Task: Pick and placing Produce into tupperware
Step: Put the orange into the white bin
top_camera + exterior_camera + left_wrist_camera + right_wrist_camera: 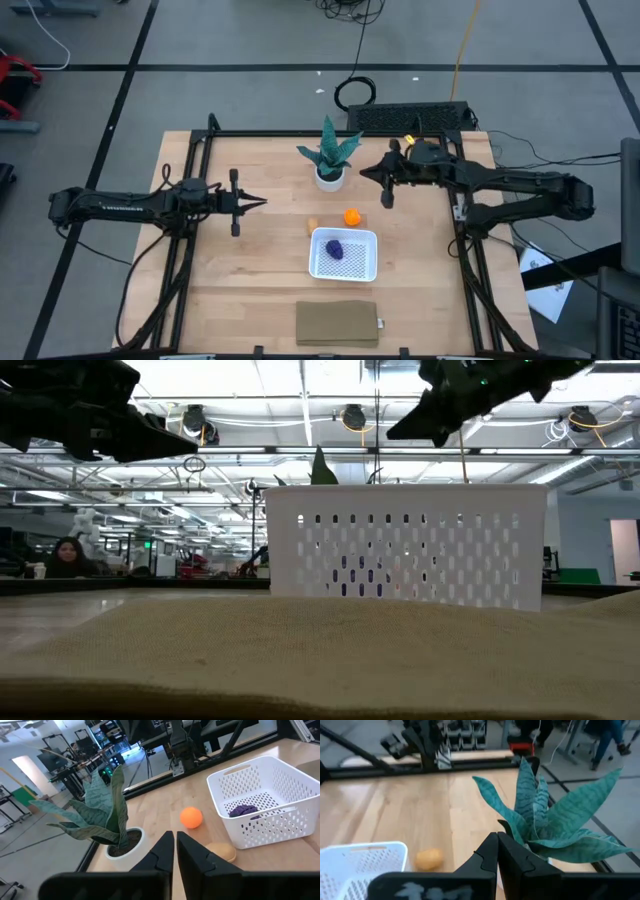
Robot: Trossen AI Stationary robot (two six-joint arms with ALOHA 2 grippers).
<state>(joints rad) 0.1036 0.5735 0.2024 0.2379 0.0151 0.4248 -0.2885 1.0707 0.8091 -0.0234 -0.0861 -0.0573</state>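
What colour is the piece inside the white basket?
Dark purple; clearest in the left wrist view.

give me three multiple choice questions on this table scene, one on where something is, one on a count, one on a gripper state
1. Where is the dark purple toy lump?
A. inside the white perforated plastic basket
B. on the flat tan rectangular pad
C. beside the green spiky plant in its white pot

2. How many toy food pieces lie on the wooden table outside the basket?
A. none
B. two
C. four

3. How are the left gripper's fingers?
A. spread wide
B. shut, holding nothing
C. clamped on a ball

Key: 1 A, the high view shows it on the basket's floor. 2 B, the round bright orange ball and the small tan-orange piece sit outside. 3 B, the left wrist view shows the fingers together and empty.
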